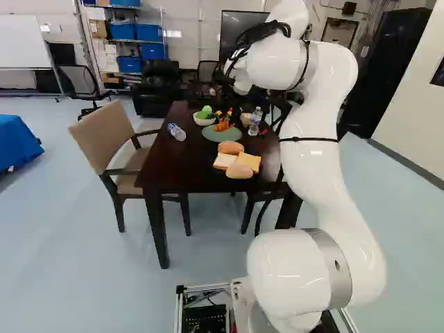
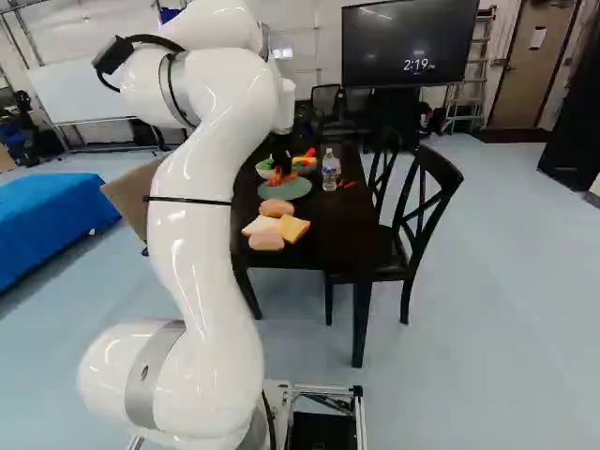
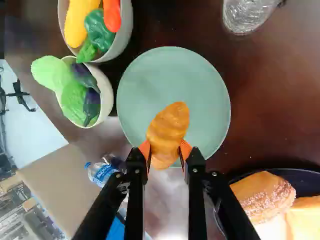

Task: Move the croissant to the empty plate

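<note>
We have the croissant (image 3: 169, 131) gripped in our tool (image 2: 280, 169), over the green plate (image 3: 200, 90).
In the wrist view we see the orange pads (image 3: 185, 149) pressed on the croissant from two sides; its far end reaches over the plate and its near end lies between the fingers at the plate's rim, though we cannot tell whether it touches the plate. Just beside the plate on the bench (image 1: 187, 163) we have one bowl (image 3: 125, 37) with yellow, orange and green play food, and another (image 3: 106, 100) with green leaves and purple pieces. Our clear bottle (image 3: 245, 17) stands near the plate; our sugared bun (image 3: 262, 197) sits on a dark plate (image 3: 306, 183).
</note>
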`<state>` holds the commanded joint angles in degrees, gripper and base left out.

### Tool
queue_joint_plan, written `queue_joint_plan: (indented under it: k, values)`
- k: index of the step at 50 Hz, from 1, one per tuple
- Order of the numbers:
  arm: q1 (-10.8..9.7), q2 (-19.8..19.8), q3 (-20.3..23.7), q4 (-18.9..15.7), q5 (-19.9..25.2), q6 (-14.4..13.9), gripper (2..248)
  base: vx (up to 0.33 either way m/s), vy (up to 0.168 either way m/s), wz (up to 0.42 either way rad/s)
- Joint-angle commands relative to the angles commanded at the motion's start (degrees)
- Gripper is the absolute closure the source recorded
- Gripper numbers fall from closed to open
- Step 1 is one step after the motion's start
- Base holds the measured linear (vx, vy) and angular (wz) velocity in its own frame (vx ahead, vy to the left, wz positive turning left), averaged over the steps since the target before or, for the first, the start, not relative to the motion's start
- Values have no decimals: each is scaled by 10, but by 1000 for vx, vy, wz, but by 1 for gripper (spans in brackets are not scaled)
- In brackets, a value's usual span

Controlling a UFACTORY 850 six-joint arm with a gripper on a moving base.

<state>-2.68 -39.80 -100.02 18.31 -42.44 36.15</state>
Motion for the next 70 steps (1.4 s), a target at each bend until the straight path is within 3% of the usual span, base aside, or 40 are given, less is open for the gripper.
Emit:
queue_joint_plan:
  k: [25,26,30,31,36,37,41,42,46,47,70]
  values:
    - [0,-12,-2,0,0,0,157,0,0,0]
    - [0,-12,-2,0,0,0,129,0,0,0]
    - [0,-12,-2,0,0,0,129,0,0,0]
    - [0,-12,-2,0,0,0,96,0,0,0]
    - [0,-12,-2,0,0,0,96,0,0,0]
    - [0,-12,-2,0,0,0,61,0,0,0]
    - [0,-12,-2,0,0,0,61,0,0,0]
    - [0,-12,-2,0,0,0,25,0,0,0]
    - [0,-12,-2,0,0,0,25,0,0,0]
    - [0,-12,-2,0,0,0,3,0,0,0]
    - [0,11,2,0,0,0,3,0,0,0]
